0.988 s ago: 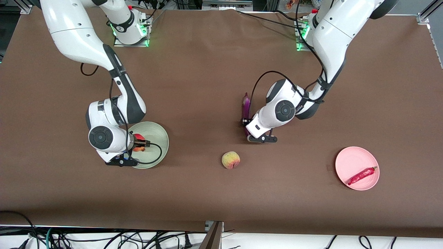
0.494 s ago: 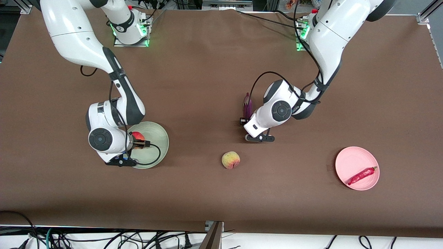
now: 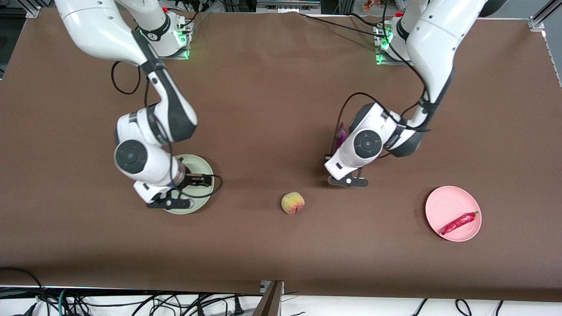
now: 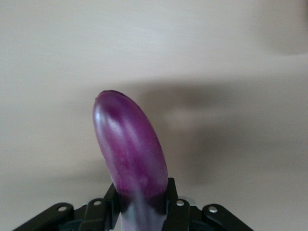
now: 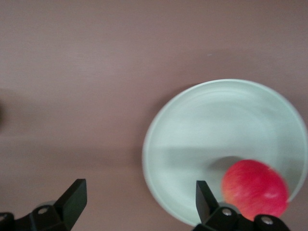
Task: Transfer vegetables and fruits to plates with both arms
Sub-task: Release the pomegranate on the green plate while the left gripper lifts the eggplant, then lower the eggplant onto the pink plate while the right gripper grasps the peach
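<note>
Two items are already plated from what I can see: the chili (image 3: 459, 223) lies on the pink plate (image 3: 439, 202) at the lower right of the front view, and the red fruit (image 5: 255, 189) sits in the green plate (image 5: 202, 125), toward its rim, in the right wrist view.

My left gripper (image 4: 143, 204) is clamped on the eggplant (image 4: 130, 154). In the left wrist view its long axis runs straight out from between the fingers, the rounded tip well clear of the brown table (image 3: 272, 87); I can't tell how high it is. In the front view only a sliver of purple (image 3: 340, 134) shows beside the wrist, right of centre. The pink plate lies down and to the right of that hand in the front view, toward the left arm's end of the table. I judge the coming move turns on this: swing that way and lay the eggplant lengthwise beside the chili.

My right gripper (image 5: 139, 199) hangs over the green plate at centre left of the front view, fingers spread wide and empty, the fruit just beside one finger.

Only the peach (image 3: 293, 203) is left on the table, low centre, between both hands; it looks slightly nearer the left, which is busy.
</note>
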{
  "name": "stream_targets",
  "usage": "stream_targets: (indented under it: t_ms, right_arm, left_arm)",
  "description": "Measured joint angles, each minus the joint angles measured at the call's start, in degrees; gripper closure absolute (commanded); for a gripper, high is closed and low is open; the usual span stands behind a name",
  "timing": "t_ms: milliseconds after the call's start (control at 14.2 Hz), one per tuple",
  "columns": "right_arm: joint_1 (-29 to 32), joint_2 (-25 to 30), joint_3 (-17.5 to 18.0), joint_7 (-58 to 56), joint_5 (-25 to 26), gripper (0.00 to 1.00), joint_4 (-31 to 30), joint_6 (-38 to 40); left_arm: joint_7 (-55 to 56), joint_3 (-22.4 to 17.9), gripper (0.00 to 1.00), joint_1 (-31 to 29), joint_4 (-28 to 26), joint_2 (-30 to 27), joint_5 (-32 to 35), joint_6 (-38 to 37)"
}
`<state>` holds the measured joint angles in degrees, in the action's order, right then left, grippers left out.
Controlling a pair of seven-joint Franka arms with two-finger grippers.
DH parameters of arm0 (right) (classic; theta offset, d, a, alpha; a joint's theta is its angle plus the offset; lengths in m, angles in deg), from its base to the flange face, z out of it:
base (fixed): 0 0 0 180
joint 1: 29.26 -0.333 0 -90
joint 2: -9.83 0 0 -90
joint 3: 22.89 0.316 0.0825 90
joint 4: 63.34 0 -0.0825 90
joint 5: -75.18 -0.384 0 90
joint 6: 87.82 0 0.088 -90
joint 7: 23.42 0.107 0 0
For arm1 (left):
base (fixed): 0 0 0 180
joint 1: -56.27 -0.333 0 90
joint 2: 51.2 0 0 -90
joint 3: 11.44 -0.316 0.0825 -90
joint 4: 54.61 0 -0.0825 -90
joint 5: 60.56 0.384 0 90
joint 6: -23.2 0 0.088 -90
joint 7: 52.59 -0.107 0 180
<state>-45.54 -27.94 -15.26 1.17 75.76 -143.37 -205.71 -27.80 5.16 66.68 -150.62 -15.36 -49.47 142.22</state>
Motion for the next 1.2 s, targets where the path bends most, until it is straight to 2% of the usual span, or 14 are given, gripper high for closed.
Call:
stream_targets:
  t_ms: [71, 212, 353, 635, 988, 1129, 1200]
  right_arm:
    - [-1.9, -0.21, 0.15, 3.3, 0.0, 0.0, 0.51, -1.11]
    - [-5.6, -1.19, 0.22, 8.42, 0.0, 0.0, 0.71, -7.36]
    - [-8.96, -3.09, 0.26, 10.37, 0.01, 0.0, 0.72, -16.08]
    - [-14.39, -8.89, -0.44, 11.05, 0.72, 0.0, 0.81, -31.19]
    - [-19.58, -14.1, -5.23, 11.02, 2.75, 0.0, 4.17, -36.63]
    - [-21.53, -16.01, -6.83, 11.02, 2.76, 0.0, 6.77, -36.84]
    - [-22.43, -16.95, -7.46, 11.02, 2.76, 0.0, 8.12, -36.85]
  left_arm:
    - [-2.54, -0.15, 0.91, -1.19, 0.56, -1.5, 2.18, -4.1]
    - [-10.87, -0.56, 0.91, -4.22, 1.65, -3.58, 6.62, -10.3]
    - [-23.43, -0.85, 0.89, -8.81, 3.14, -4.04, 11.42, -11.79]
    - [-43.36, -1.27, 0.85, -17.68, 6.83, -2.48, 15.71, -10.22]
    - [-61.38, -1.8, 0.82, -19.35, 12.58, 4.9, 25.19, -1.54]
    - [-65.73, -1.82, 0.57, -19.31, 13.06, 6.2, 29.15, 1.34]
    - [-66.9, -1.82, 0.15, -19.26, 13.17, 6.38, 29.66, 1.79]
